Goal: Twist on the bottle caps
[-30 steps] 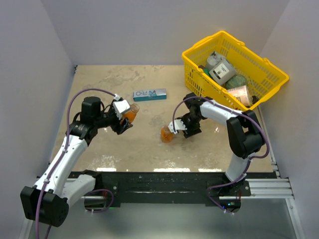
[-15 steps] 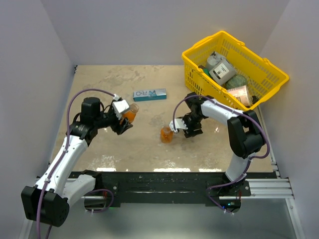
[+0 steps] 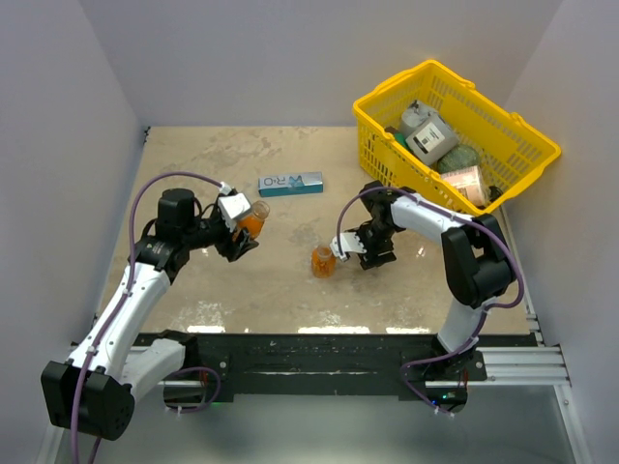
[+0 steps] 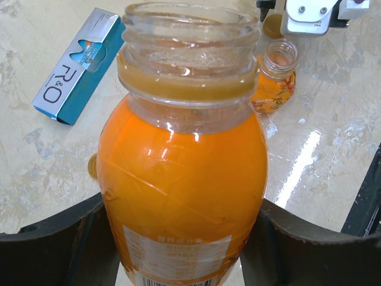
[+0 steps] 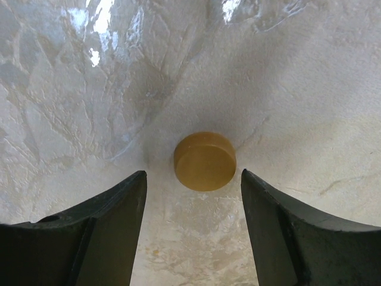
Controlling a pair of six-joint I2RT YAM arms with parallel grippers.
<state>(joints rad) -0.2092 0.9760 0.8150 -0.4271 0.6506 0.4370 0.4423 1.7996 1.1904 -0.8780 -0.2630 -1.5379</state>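
Early days: neither bottle capped yet. Left tool (image 3: 239, 228) is clamped on one bottle (image 4: 181, 173), held off the worktop (image 3: 280, 285) w/ neck open. 2nd bottle (image 3: 323, 261) stands upright on the worktop, also open, just beside right tool (image 5: 191, 179). That tool's fingers are apart, straddling a cap (image 5: 205, 161) lying flat on the worktop, not touching it. Left to do, prob.: grab cap, seat + twist on, then repeat for other bottle; other cap lies on the worktop, partly hidden behind the held bottle.
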